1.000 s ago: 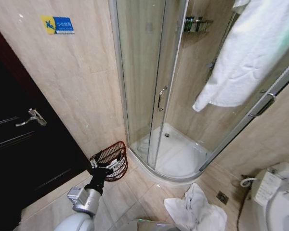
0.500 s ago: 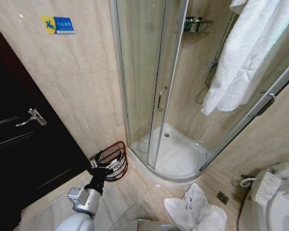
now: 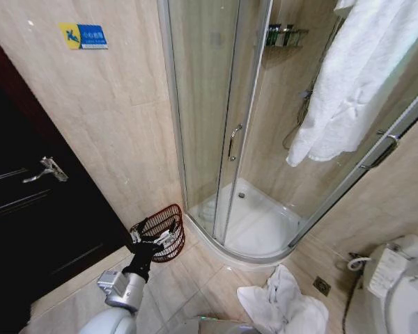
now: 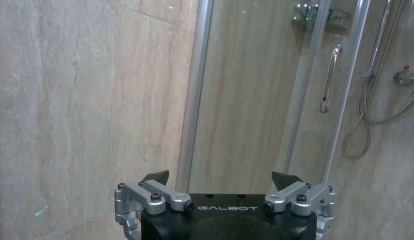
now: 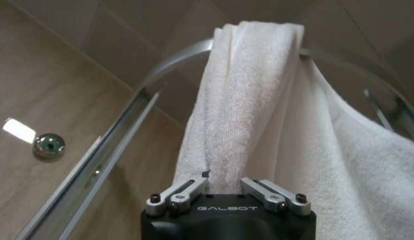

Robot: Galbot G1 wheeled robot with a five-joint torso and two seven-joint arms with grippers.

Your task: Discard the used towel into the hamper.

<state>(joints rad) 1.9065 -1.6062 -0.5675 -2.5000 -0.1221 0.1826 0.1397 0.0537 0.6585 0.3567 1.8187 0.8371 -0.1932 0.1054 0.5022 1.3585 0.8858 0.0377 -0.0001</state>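
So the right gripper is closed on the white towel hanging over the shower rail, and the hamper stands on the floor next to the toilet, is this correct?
Not quite. The right gripper is shut on the white towel draped over the shower rail, but the hamper stands against the wall between the dark door and the shower enclosure, not by the toilet. The head view shows this.

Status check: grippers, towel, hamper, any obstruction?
Right gripper shut on hanging towel. Left gripper open beside hamper. Second towel on floor.

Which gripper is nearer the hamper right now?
Left. The left gripper hangs open right beside the hamper on the floor. The right gripper is up at the shower rail, shut on the towel.
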